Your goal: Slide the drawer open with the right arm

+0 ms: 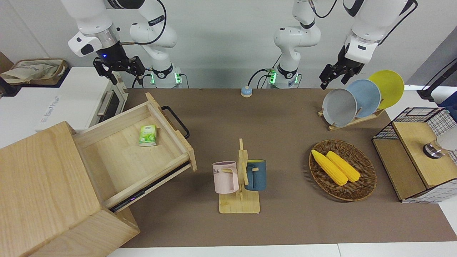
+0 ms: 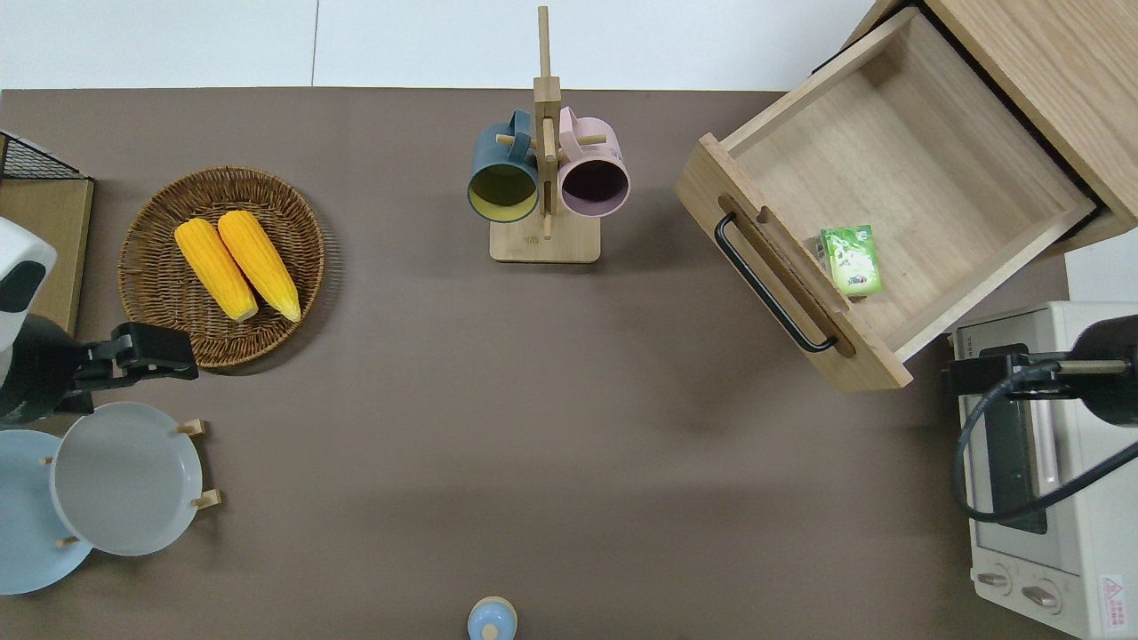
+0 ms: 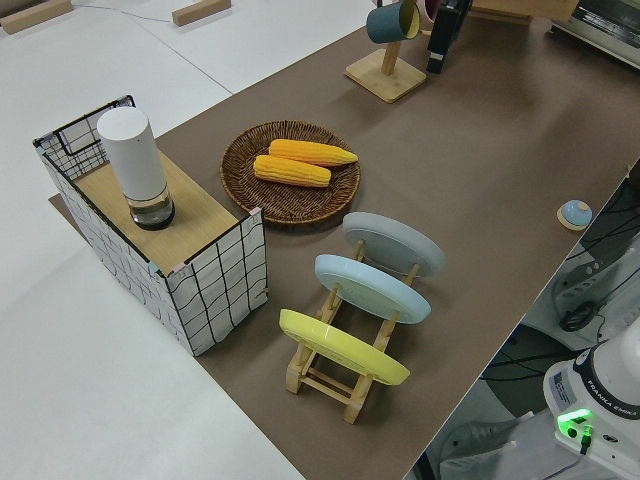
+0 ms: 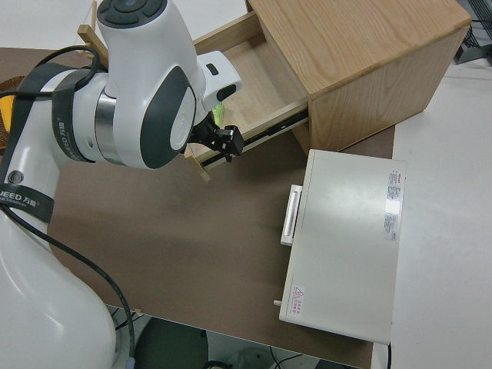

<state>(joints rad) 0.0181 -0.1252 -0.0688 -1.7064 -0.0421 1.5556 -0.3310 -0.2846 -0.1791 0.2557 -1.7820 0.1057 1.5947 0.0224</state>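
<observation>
The pale-wood drawer stands pulled far out of the light-wood cabinet. Its black bar handle faces the table's middle. A small green packet lies inside, close to the drawer's front panel. My right gripper hangs open in the air with nothing in it. It is over the bare table beside the white toaster oven, close to the drawer's front corner, clear of the handle. The left arm is parked.
A wooden mug rack with a pink and a blue mug stands mid-table. Toward the left arm's end are a wicker tray with two corn cobs, a plate rack and a wire-mesh basket. A small blue puck lies near the robots.
</observation>
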